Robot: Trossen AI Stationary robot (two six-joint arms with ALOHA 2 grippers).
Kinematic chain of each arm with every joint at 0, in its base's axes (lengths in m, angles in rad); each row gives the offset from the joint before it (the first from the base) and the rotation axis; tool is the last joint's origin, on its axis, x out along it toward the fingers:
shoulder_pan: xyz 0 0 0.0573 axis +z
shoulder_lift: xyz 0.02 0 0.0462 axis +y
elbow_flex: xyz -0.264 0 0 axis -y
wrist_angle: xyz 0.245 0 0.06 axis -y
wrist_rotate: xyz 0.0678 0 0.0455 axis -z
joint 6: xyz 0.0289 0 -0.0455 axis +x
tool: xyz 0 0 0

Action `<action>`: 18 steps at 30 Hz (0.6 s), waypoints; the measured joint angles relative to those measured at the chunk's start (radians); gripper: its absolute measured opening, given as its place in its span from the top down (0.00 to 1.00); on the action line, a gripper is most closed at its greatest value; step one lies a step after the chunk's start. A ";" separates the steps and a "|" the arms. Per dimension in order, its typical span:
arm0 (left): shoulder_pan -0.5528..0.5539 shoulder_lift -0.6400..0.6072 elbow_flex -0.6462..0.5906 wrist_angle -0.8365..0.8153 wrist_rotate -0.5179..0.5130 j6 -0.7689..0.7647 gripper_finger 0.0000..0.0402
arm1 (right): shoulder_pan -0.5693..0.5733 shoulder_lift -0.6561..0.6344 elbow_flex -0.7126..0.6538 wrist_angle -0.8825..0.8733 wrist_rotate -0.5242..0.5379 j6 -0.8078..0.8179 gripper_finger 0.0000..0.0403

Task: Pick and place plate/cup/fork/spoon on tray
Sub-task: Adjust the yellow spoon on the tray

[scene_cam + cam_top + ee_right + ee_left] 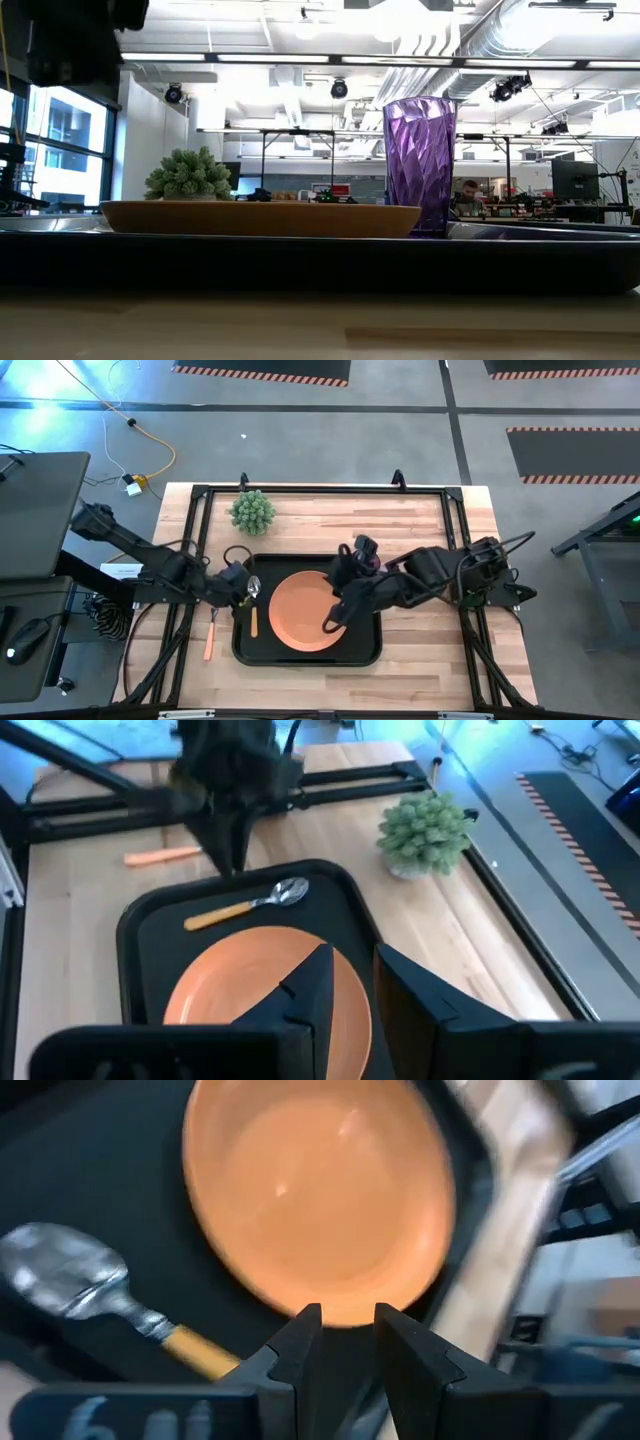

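The black tray (366,652) lies at the table's middle. The orange plate (300,610) rests flat in it. The spoon (253,603) lies on the tray floor left of the plate, bowl toward the far edge. The purple cup (420,165) stands upright on the tray beside the plate. The fork (209,640) lies on the table left of the tray. My left gripper (243,588) hangs over the tray's left rim by the spoon, fingers a narrow gap apart and empty. My right gripper (334,622) hovers over the plate's right part, also narrowly open and empty.
A spiky green plant (252,512) stands on the table beyond the tray's far left corner. A black metal frame (320,490) runs along the table's far and side edges. Bare wood shows to the right of and in front of the tray.
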 joint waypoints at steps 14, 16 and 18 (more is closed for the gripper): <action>-0.012 0.215 -0.001 -0.063 0.026 -0.094 0.79 | -0.006 -0.024 0.000 -0.027 0.011 -0.002 0.83; -0.012 0.244 -0.001 -0.065 0.030 -0.109 0.79 | -0.006 -0.024 0.000 -0.028 0.011 -0.002 0.83; -0.012 0.272 -0.001 -0.063 0.037 -0.131 0.79 | -0.006 -0.024 0.000 -0.030 0.010 -0.002 0.83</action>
